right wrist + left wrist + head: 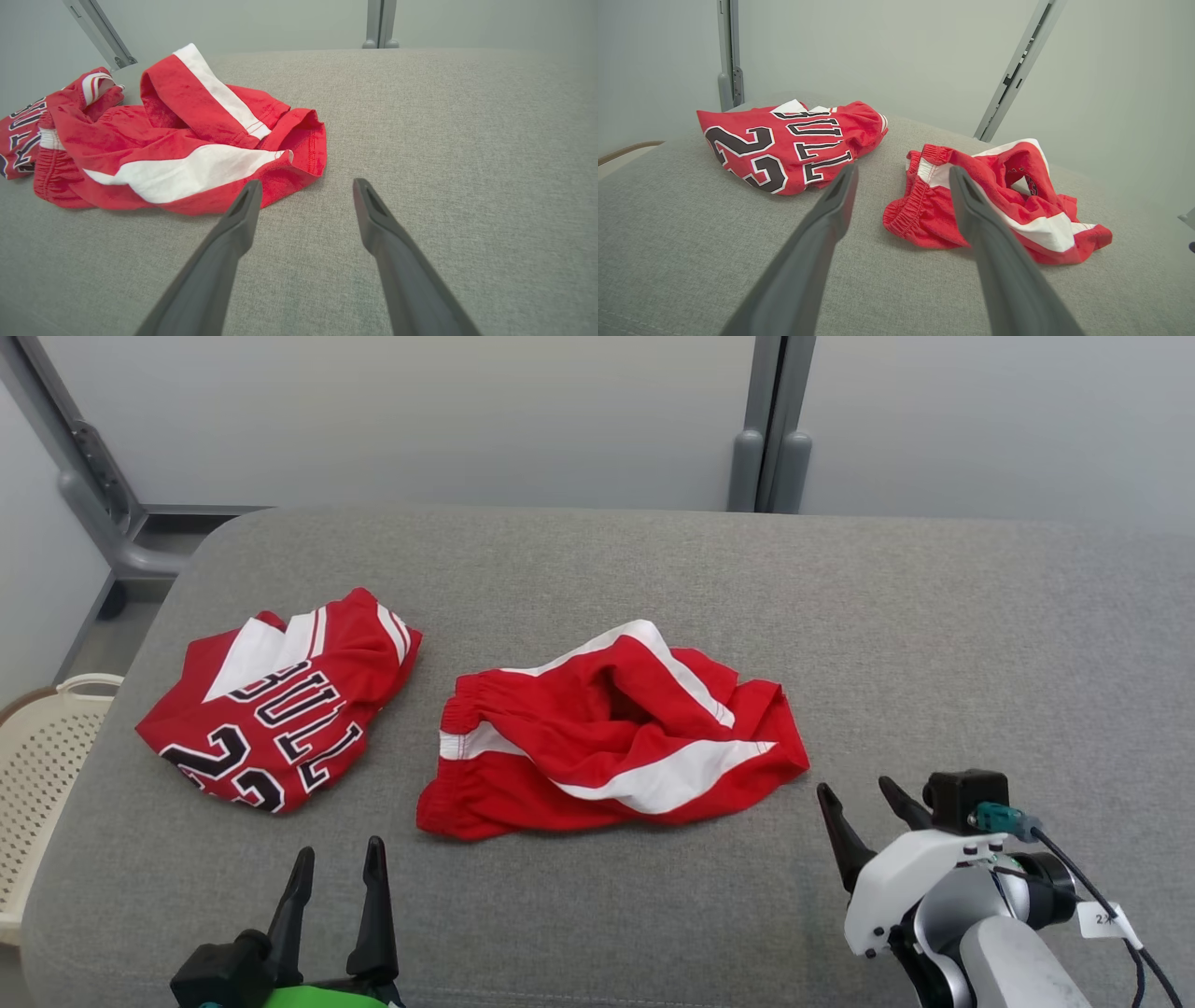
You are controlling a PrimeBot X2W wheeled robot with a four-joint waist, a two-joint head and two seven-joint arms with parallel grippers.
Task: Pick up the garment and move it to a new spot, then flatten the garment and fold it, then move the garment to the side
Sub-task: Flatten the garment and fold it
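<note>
Head camera looks down from the near edge. Wrist cameras sit low behind left pincer (902, 173) and right pincer (304, 185), both facing the red shorts (611, 733), seemingly from opposite ends.

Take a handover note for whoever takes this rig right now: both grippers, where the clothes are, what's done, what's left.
Left gripper: open, empty, at the table's near edge.
Right gripper: open, empty, just right of the shorts.
Shorts: crumpled mid-table, not gripped.
Jersey: looks roughly folded, on the table's left side.
Done: the jersey, apparently.
Left: pick up the shorts, move, flatten, fold and set them aside.
</note>
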